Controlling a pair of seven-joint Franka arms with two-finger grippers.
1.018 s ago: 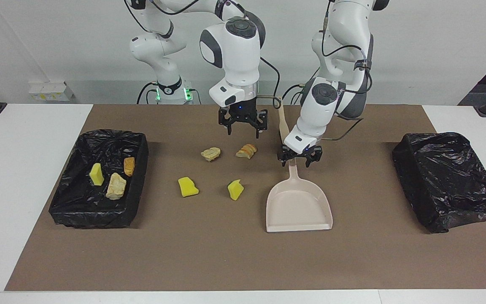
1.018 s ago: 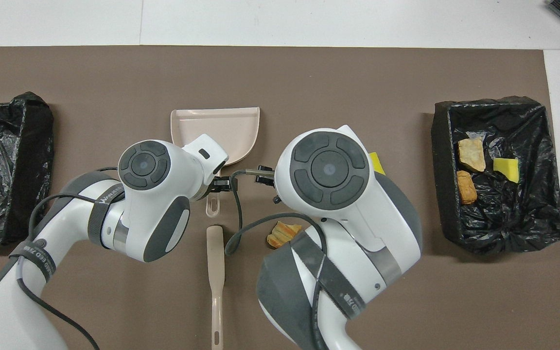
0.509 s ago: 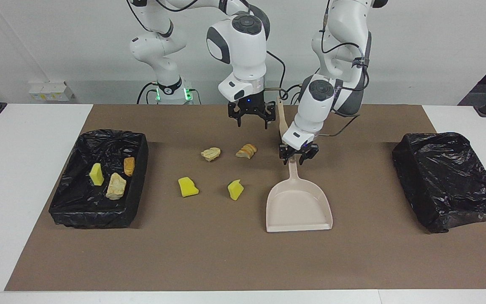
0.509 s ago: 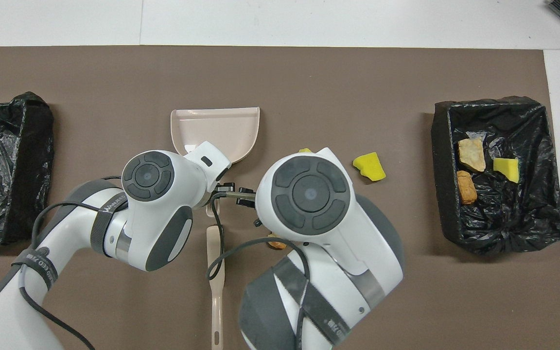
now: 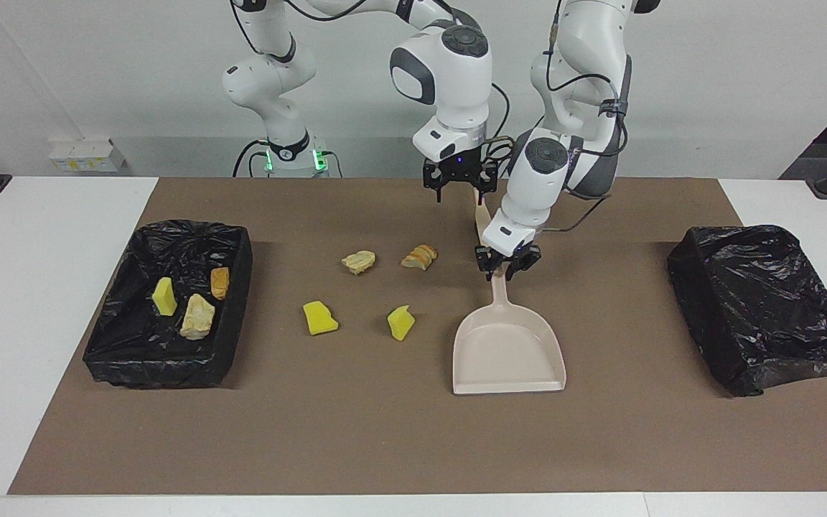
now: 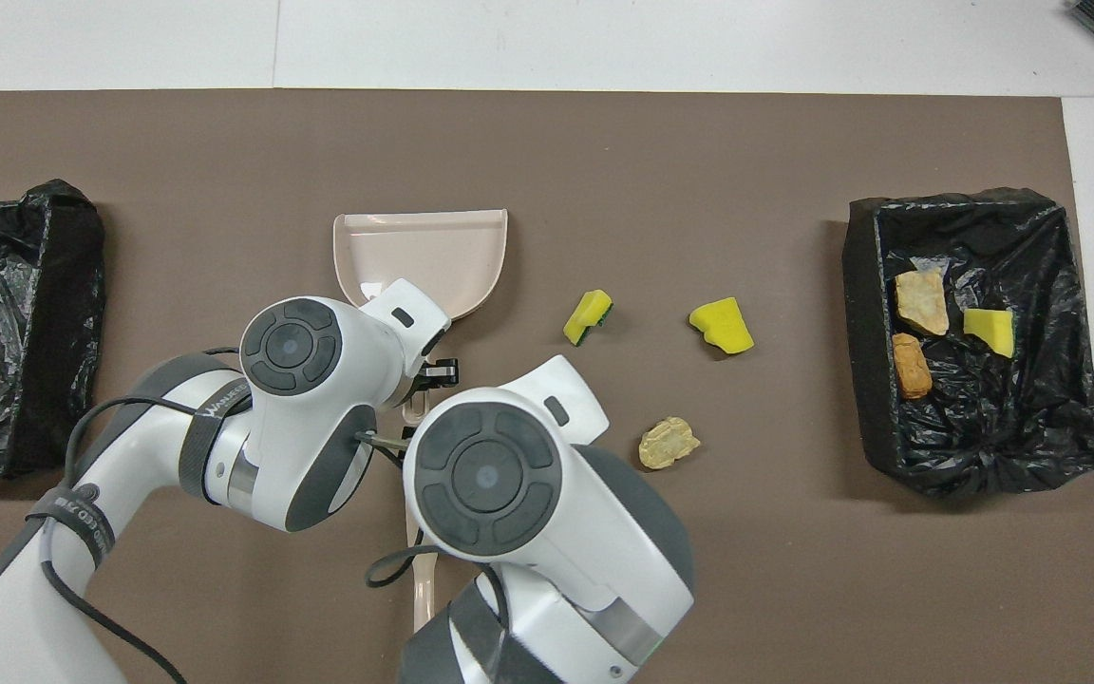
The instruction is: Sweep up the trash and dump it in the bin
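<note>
Loose trash lies on the brown mat: a beige lump (image 5: pixel 358 261), a bread-like piece (image 5: pixel 419 256) and two yellow wedges (image 5: pixel 319 318) (image 5: pixel 400 322). The beige dustpan (image 5: pixel 508 352) lies flat beside them, its handle pointing toward the robots. My left gripper (image 5: pixel 505 270) is down at that handle, closing on it. A beige brush (image 5: pixel 480 208) lies nearer to the robots than the dustpan. My right gripper (image 5: pixel 459 192) hangs open high above the brush. In the overhead view the right arm hides the bread-like piece.
A black-lined bin (image 5: pixel 191 228) toward the right arm's end holds a yellow wedge, a beige lump and a bread-like piece. A second black-lined bin (image 5: pixel 758 301) sits toward the left arm's end. White table borders the mat.
My right gripper has come down a little and swung from over the bread-like piece to over the brush. My left gripper's fingers are closing on the dustpan handle.
</note>
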